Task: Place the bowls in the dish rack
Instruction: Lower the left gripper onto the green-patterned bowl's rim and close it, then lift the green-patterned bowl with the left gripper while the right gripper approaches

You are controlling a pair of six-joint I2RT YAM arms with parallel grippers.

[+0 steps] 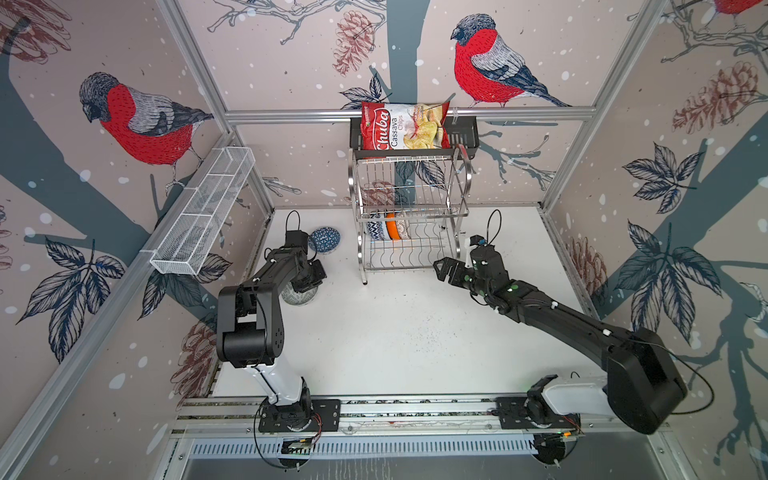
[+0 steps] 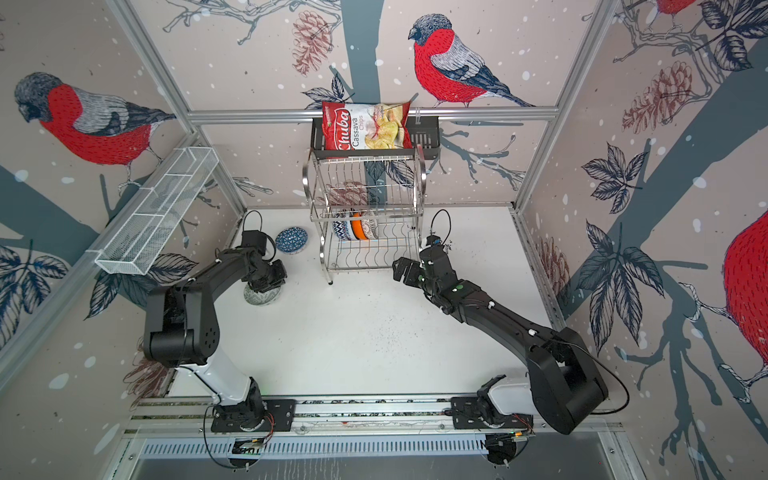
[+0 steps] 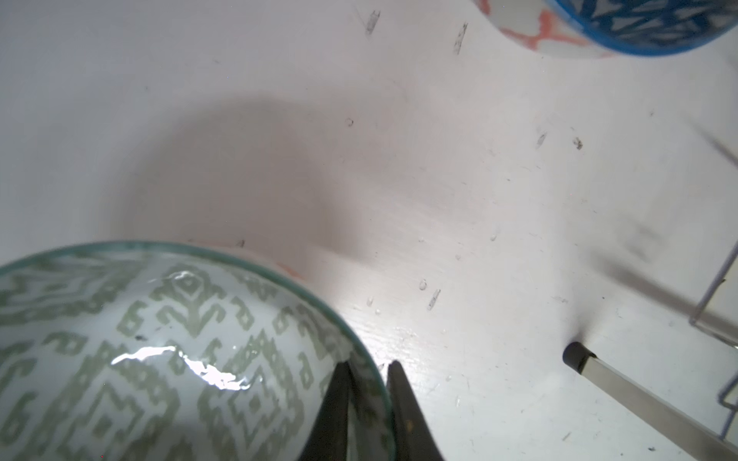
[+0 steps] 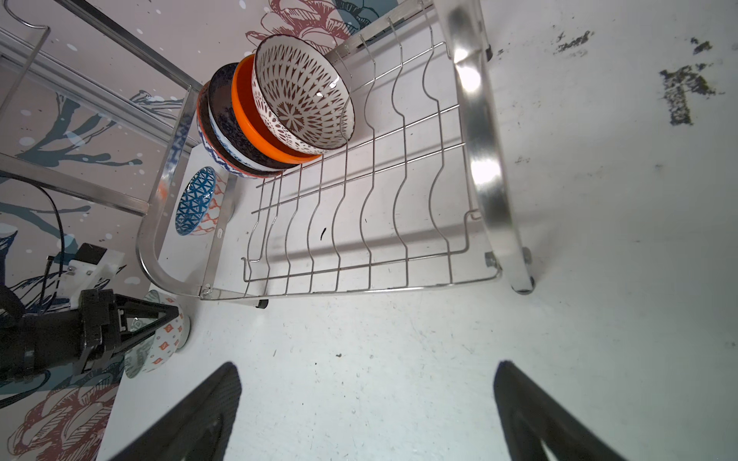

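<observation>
Matte black jointed arms [image 1: 249, 316] have glossy white base links [image 1: 278, 376], looped thin black cables [image 1: 293, 211], and a right gripper [image 4: 367, 364] with tapered black fingers [image 4: 207, 407].

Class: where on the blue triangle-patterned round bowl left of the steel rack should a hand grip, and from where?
The blue triangle-patterned round bowl sits upright, mouth up, so probably pinch its thin rim from above, one finger inside, one outside.

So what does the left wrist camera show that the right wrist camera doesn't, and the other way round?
Only the left wrist view shows the grey-green pattern inside the gripped bowl. Only the right wrist view shows four bowls standing on edge in the dish rack, and the right jaws wide open, holding nothing. Both show that bowl with the left jaws shut on its rim, the blue bowl on the white table, and one rack foot.
</observation>
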